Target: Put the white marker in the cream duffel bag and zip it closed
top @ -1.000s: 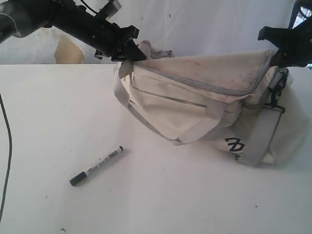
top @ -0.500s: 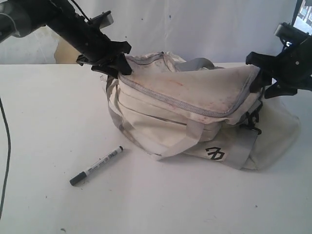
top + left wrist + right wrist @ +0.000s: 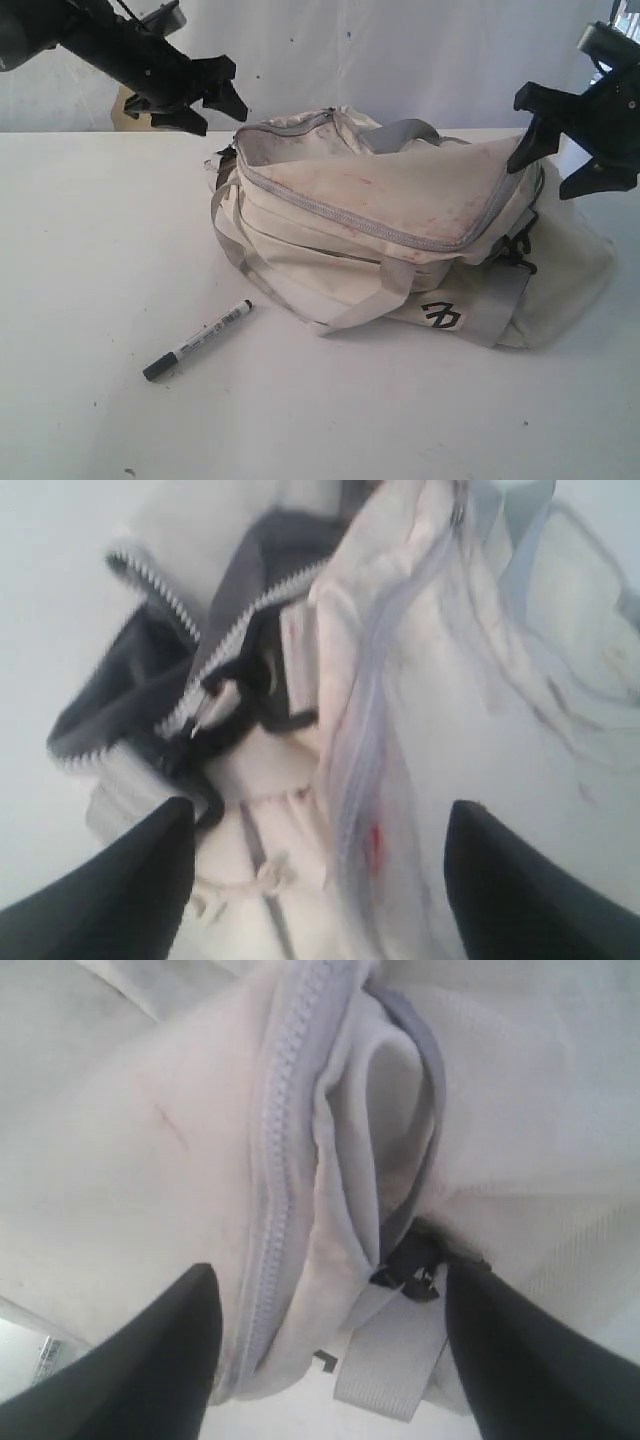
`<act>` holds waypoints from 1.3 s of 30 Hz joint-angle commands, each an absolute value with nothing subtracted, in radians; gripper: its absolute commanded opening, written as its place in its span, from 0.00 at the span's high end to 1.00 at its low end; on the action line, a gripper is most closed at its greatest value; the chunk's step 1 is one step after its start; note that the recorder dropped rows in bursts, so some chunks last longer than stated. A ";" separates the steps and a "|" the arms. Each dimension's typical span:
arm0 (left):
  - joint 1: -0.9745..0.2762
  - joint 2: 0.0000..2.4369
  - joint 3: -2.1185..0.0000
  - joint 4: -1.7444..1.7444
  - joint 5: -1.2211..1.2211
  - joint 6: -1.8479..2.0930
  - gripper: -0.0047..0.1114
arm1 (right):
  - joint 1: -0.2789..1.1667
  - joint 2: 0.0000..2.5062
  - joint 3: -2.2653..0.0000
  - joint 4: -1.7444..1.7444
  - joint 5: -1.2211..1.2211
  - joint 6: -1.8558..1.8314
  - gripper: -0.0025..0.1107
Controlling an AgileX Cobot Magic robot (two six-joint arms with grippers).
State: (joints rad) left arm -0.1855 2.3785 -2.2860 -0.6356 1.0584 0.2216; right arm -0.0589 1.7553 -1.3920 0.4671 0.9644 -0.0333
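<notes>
White marker (image 3: 197, 340) lies flat on the surface (image 3: 90, 240), in front of the cream duffel bag (image 3: 400, 215) toward its left end. It is clear of the fabric, not touching. Black cap points near-left, away from the bag. Nothing holds it.

The bag sits slumped, middle-right on the surface. Its top flap sags, with a grey zipper (image 3: 340, 215) running diagonally across it. A grey strap (image 3: 372, 298) loops down the front onto the surface. Black logo (image 3: 442, 317) on the lower right face.

Left hand (image 3: 215, 105) hangs in the air above and just left of the bag's left end. Its fingers are apart, gripping nothing, no contact with the bag. In the left wrist view both dark fingers (image 3: 120, 880) are spread wide. Under them the zipper end is parted, teeth split, with dark lining (image 3: 110, 720) showing and a black plastic strap clip beside it.

Right hand (image 3: 548, 160) is at the bag's right end, up by the flap's high corner. Fingers also apart, nothing clamped. Cannot tell whether a fingertip brushes the flap edge. In the right wrist view the fingers (image 3: 150, 1360) are wide. Below them are a run of zipper teeth, a fold of cream fabric and a black buckle (image 3: 412, 1260) on grey webbing.
</notes>
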 commanded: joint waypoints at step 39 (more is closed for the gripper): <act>-0.239 2.565 -2.292 -0.852 0.824 0.422 0.96 | 0.010 1.892 -1.394 0.395 0.917 0.057 0.93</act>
State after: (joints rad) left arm -0.2387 2.5869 -2.2917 -0.8333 0.7937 0.4164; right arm 0.0103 1.8871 -1.3920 0.4040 0.9336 0.0843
